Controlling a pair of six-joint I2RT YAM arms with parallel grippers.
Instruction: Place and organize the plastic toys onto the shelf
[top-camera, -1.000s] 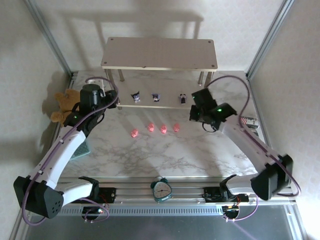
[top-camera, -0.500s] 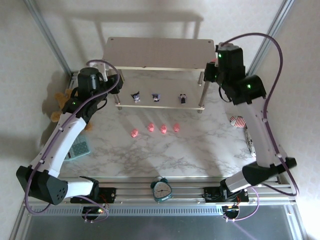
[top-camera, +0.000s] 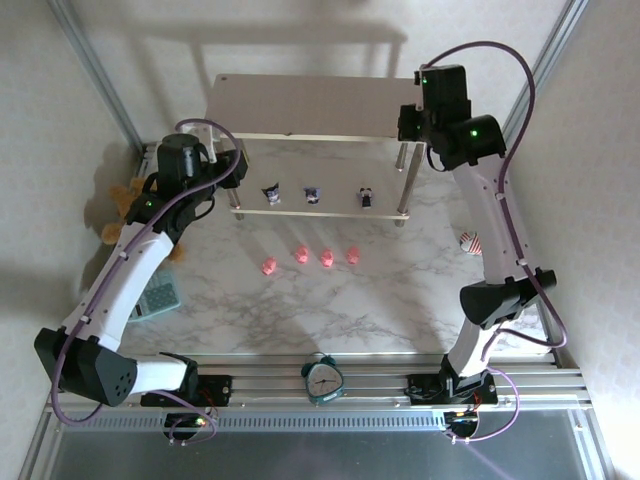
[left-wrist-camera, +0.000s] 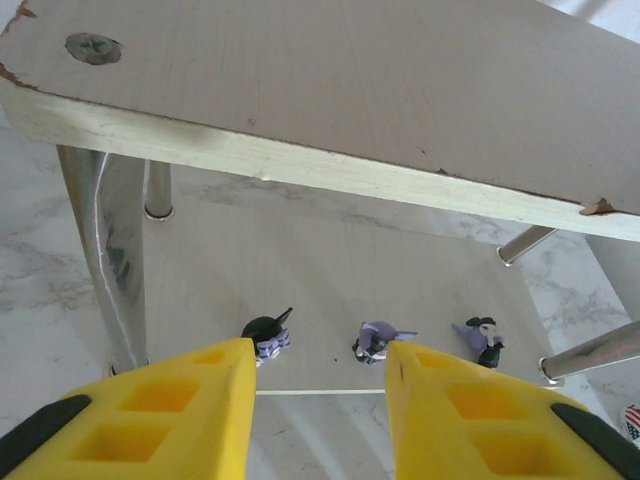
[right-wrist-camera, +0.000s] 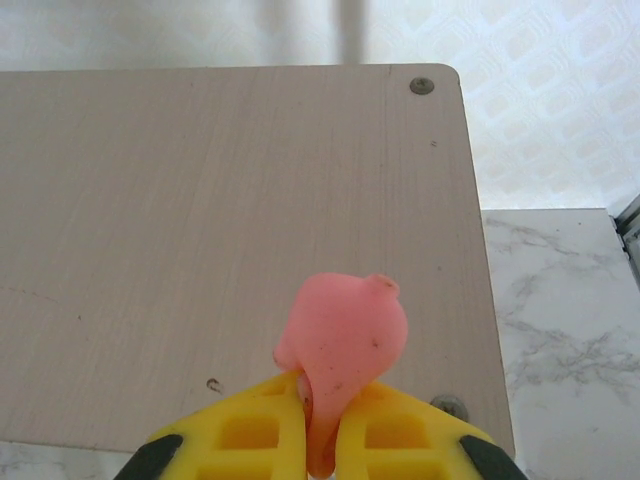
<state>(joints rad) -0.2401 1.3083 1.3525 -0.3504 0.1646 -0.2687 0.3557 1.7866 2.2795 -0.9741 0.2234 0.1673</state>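
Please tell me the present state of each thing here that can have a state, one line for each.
Right gripper: shut on a pink pig toy, over the top of the shelf.
Left gripper: open, empty, near the shelf's left end.
Three dark figurines: standing on the lower board.
Four pink pigs: in a row on the table, not yet shelved.

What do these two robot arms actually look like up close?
Both the left arm and right arm have white tube-like links joined by chunky black joints, each with a small green light. Thin purple cables loop alongside. The fingers are bright yellow plastic with square pockets and black patches.
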